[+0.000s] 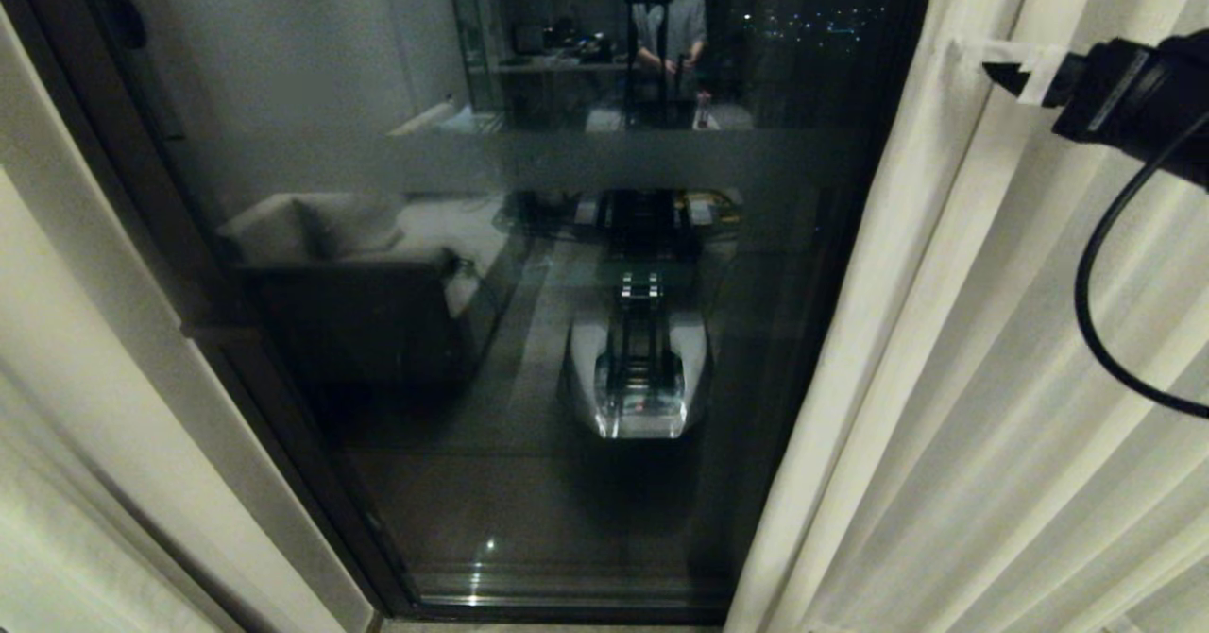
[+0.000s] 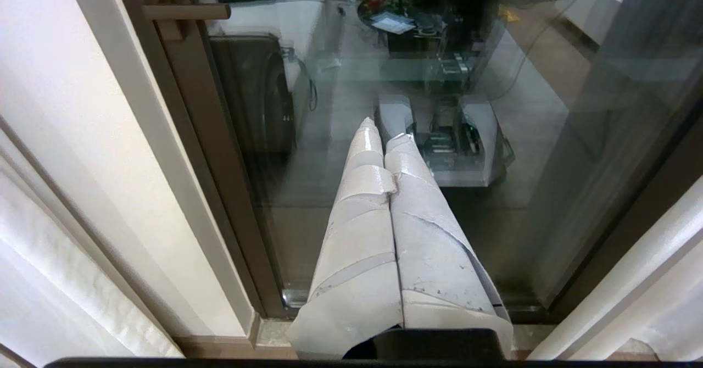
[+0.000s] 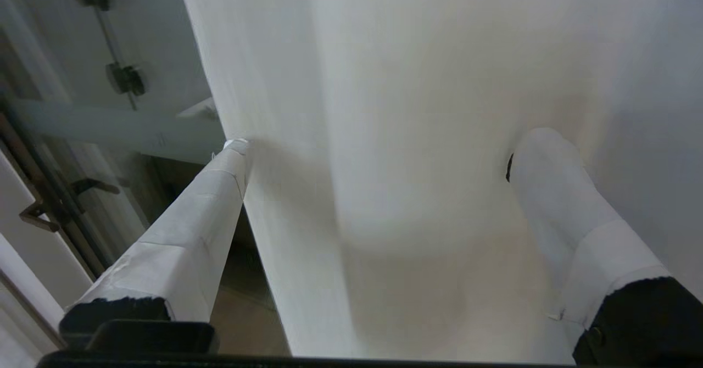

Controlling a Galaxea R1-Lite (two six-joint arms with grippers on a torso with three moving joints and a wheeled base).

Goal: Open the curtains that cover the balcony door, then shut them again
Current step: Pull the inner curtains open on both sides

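Right gripper sits closest to the eye, taped white fingers spread wide apart; between them hangs the leading fold of the right curtain panel, one finger at the panel's free edge on the glass side, the other pressed into or just against the cloth further in; whether the fabric is truly caught between the two cannot be told, nothing is clamped yet. Long axis of the panel runs vertically, floor length, pleats parallel to it; gripper comes at it roughly level, from the robot's right, high on the panel in the head view. Right arm is plainly the nearer; judged step: closing on the free edge so the panel can be drawn sideways across the opening, toward the robot's left. Balcony door stands uncovered between the panels, dark frame, frosted band across the glass; left curtain panel is gathered at the far left edge, well apart from the right one. Left gripper hangs low in front of the glass, fingers together, holding nothing, idle. Reflections in the glass: the robot's own base, a sofa, a person standing behind. Black cable loops from the right wrist in front of the cloth; judged risk: it could drag on the pleats during a sideways pull; otherwise nothing stands in the path.
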